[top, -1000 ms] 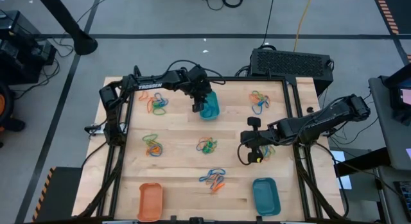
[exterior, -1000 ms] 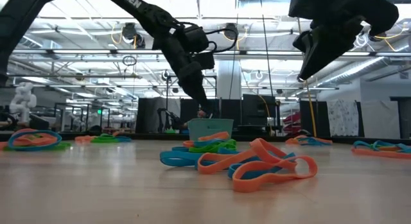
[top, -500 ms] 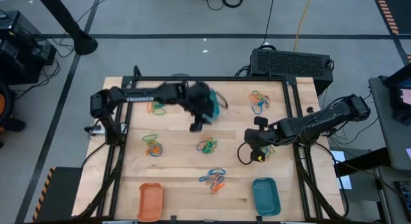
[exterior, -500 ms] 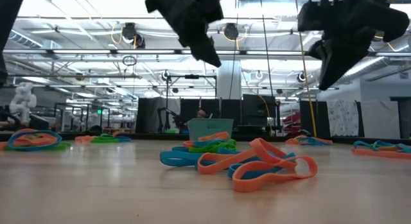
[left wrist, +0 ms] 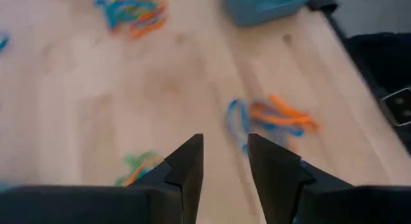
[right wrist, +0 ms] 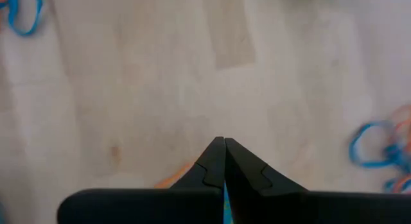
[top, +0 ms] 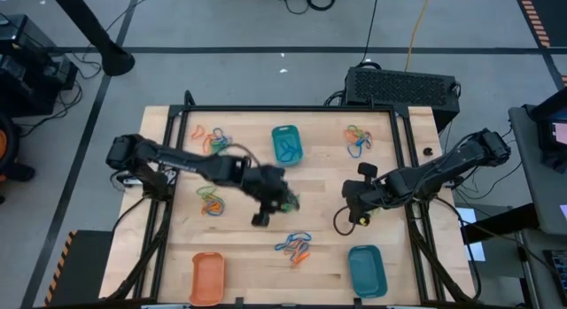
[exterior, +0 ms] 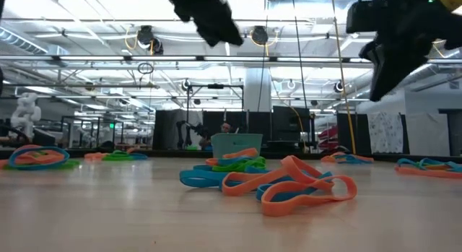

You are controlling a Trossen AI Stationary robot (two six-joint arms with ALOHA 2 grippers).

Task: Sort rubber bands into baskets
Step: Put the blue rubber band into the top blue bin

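Note:
Rubber bands lie in small mixed piles on the wooden table: far left (top: 213, 141), left (top: 210, 199), centre (top: 286, 201), near centre (top: 297, 247) and far right (top: 358, 139). One teal basket (top: 285, 142) stands far centre. An orange basket (top: 206, 275) and a second teal basket (top: 366, 270) stand by the near edge. My left gripper (top: 263, 212) is open and empty, raised just beside the centre pile (left wrist: 138, 167). My right gripper (top: 354, 207) is shut and raised over the table's right half. A thin blue strip (right wrist: 225, 201) shows between its fingers. My right gripper holds nothing between its two shut fingers, which point down at the table from above. Only a thin strip of a blue band on the table shows behind the fingertips. The rest of the band is hidden by the fingers.
Black cables and a dark box (top: 403, 83) lie beyond the table's far edge. In the low view the near-centre pile (exterior: 289, 187) lies in front, with the far teal basket (exterior: 234, 142) behind it. Bare wood lies between the piles.
My left gripper has left the far teal basket and swung toward the near edge, up to the centre pile, staying high above the table. My right gripper has drifted a little toward the right edge, staying shut.

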